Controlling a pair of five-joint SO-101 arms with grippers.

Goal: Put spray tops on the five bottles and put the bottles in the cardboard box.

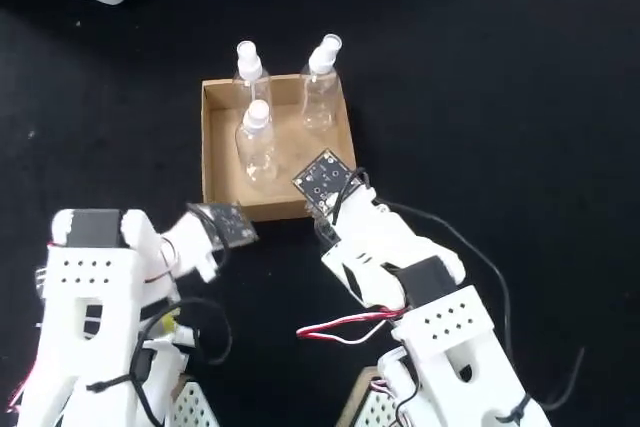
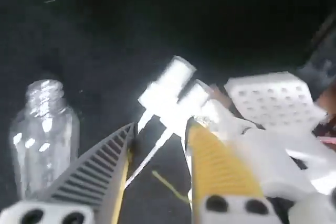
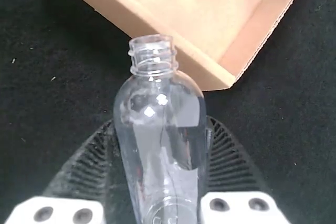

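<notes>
Clear capless bottle (image 3: 157,145) sits clamped in the right claw (image 3: 160,125), just beside the cardboard box (image 3: 199,19).

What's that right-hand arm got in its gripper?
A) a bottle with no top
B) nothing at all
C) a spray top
A: the right gripper is shut around a clear bottle whose threaded neck is bare.

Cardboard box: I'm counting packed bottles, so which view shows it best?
The high view: the whole cardboard box, three topped bottles inside. The right wrist view catches one corner beyond the open bottle in the right pincer.
</notes>
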